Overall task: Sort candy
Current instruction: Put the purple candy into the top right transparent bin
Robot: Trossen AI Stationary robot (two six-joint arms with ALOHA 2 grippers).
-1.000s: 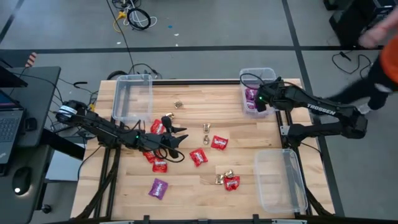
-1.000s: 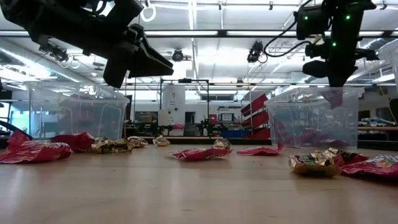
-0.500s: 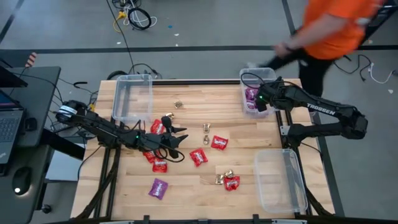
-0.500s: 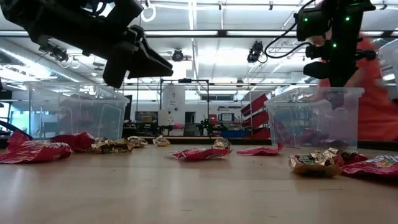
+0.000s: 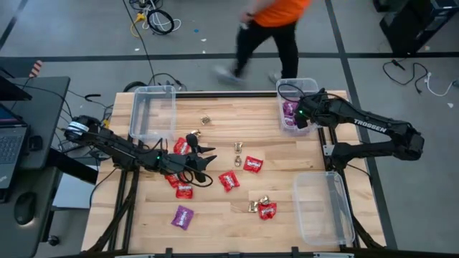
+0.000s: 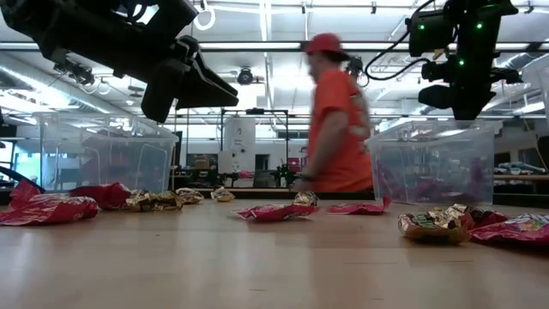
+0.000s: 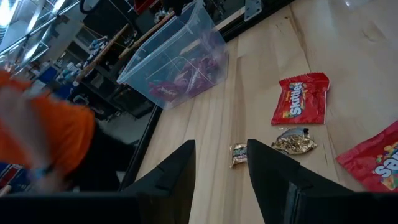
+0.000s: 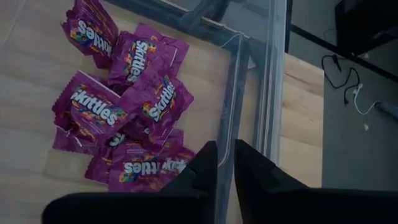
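While both arms hang above it, the bench [image 5: 229, 115] presents a pale wood-plank top on a dark frame, standing on a grey floor marked with dark seams.

The left hand [image 5: 204, 159] hovers over the middle-left of the bench, its fingers spread apart and holding nothing. Its wrist view shows a red packet [image 7: 301, 100] and two gold foil pieces [image 7: 296, 141] lying on the wood ahead of the fingers.

The right hand [image 5: 295, 117] hangs over the clear bin [image 5: 310, 85] at the far right corner. Its fingers [image 8: 202, 167] stand parted by a narrow gap with nothing between them. Below them a heap of purple packets [image 8: 124, 118] lies on the bin floor.

The remaining candy is scattered across the bench: red packets [image 5: 229, 180] near the centre and under the left arm, one loose purple packet [image 5: 182, 216] toward the near left edge, and a small gold piece [image 5: 206, 120] toward the far side.

A second clear bin [image 5: 152, 93] sits at the far left corner and a third clear bin [image 5: 323, 229] at the near right.

Beyond the far edge a person in an orange top [image 5: 276, 8] walks past, blurred. Cables [image 5: 154, 20] lie on the floor. A dark desk with a laptop [image 5: 10, 147] stands to the left. The low view shows ceiling strip lights [image 6: 257, 45] and shelving behind.
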